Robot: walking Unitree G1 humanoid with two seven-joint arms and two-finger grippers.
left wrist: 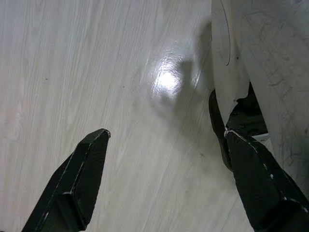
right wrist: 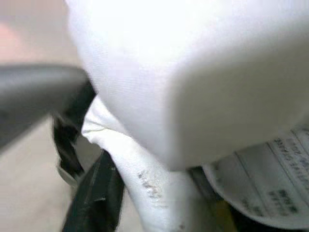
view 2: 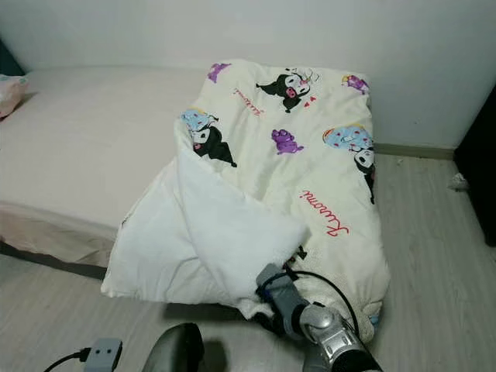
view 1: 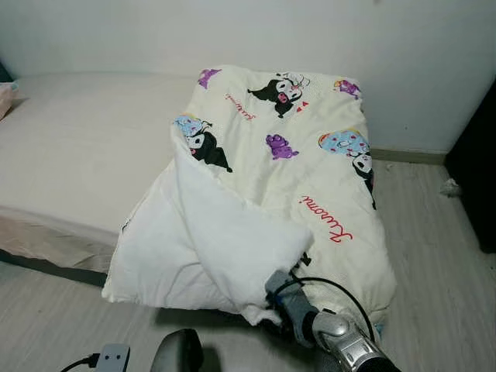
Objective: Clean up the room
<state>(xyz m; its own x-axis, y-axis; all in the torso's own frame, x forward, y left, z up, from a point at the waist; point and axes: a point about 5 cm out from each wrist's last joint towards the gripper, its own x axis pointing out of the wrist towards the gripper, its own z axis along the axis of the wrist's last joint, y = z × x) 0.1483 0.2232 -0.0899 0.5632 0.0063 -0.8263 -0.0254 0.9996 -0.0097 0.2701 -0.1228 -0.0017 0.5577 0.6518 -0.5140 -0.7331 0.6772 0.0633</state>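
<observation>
A cream quilt (view 1: 310, 170) printed with cartoon figures and red script lies across the foot end of a low mattress (view 1: 85, 139). Its near left corner is folded over, showing the white underside (view 1: 201, 240). My right gripper (view 1: 267, 298) is at the quilt's near edge, open around the white corner of the quilt (right wrist: 145, 174); the wrist view shows the fabric loose between the fingers (right wrist: 96, 193). My left gripper (left wrist: 164, 159) hangs open over the pale wood floor (left wrist: 96, 72), nothing between its fingers.
The mattress sits against a white wall (view 1: 232, 31), with wood floor (view 1: 442, 256) to its right. A dark cabinet (view 1: 477, 170) stands at the far right, a crumpled scrap (view 1: 450, 187) by it. A small grey plug box (view 1: 112, 358) with a cable lies near my feet.
</observation>
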